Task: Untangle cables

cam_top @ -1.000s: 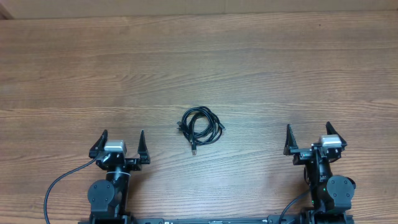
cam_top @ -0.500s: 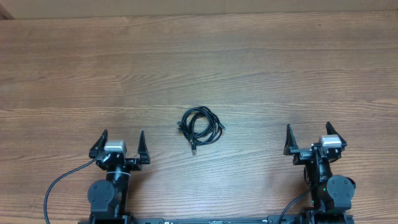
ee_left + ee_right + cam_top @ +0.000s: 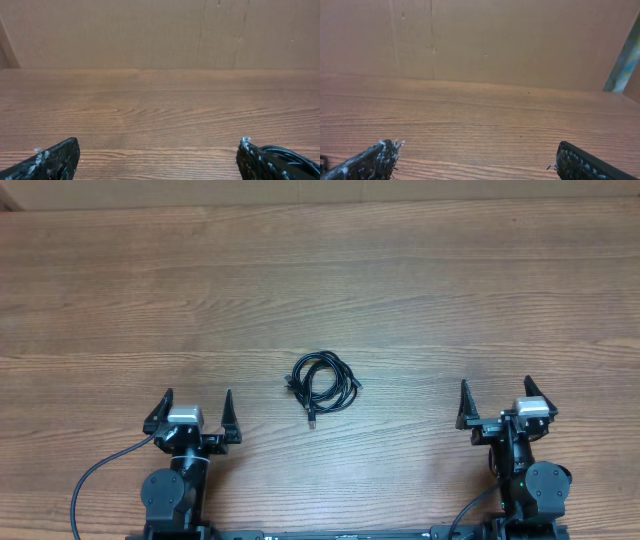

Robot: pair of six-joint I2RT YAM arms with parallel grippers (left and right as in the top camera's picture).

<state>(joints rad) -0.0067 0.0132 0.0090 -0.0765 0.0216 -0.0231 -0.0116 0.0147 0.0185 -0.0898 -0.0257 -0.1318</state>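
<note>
Item: tangled bundle of thin black cords (image 3: 322,385) on wood-grain counter (image 3: 320,270), lying ahead and inward of both arms. Nearer: left gripper (image 3: 197,396). Farther: right gripper (image 3: 495,386). Both spread wide, empty.

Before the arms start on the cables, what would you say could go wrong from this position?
The cables lie in one small overlapping coil, so a pinch may catch several strands and tighten the tangle. They lie flat on the table; a low grasp may scrape wood. The open left gripper and right gripper could crowd each other there.
</note>
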